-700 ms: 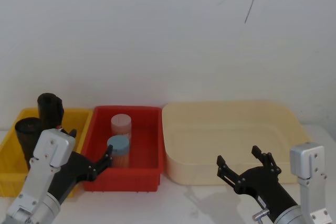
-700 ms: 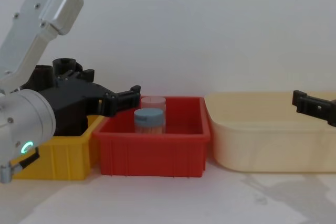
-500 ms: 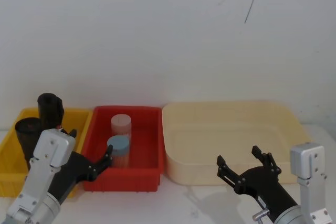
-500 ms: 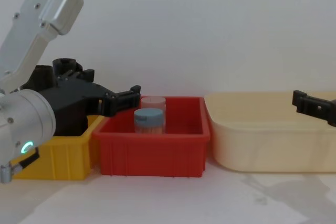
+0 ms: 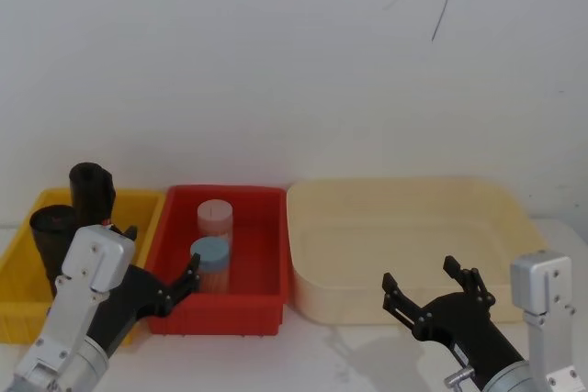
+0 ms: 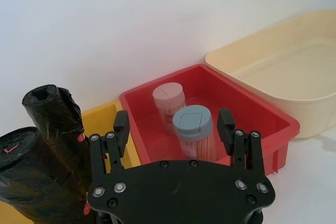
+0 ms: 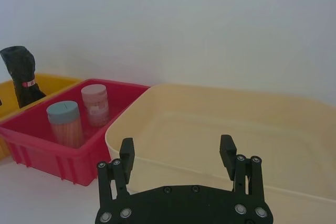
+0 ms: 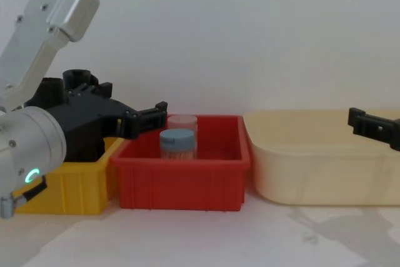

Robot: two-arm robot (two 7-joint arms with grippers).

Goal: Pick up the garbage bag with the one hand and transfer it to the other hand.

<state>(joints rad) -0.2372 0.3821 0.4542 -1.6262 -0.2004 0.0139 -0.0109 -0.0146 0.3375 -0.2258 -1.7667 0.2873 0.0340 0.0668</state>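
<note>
Black garbage bag [image 5: 92, 192] unmoved in yellow bin [image 5: 23, 319] | left gripper [image 6: 173, 121] unchanged, jaws spread | right gripper [image 7: 177, 146] likewise

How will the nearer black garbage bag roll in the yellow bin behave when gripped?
The garbage bag looks tightly wound, so probably stiff enough to keep shape. Its glossy plastic may slip in the left gripper. Standing on end in the yellow bin, it could tip if nudged.

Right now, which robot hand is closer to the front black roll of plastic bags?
Left. The open left gripper hovers close beside the front black roll of plastic bags; the open right gripper sits far across, before the cream plastic tub.
</note>
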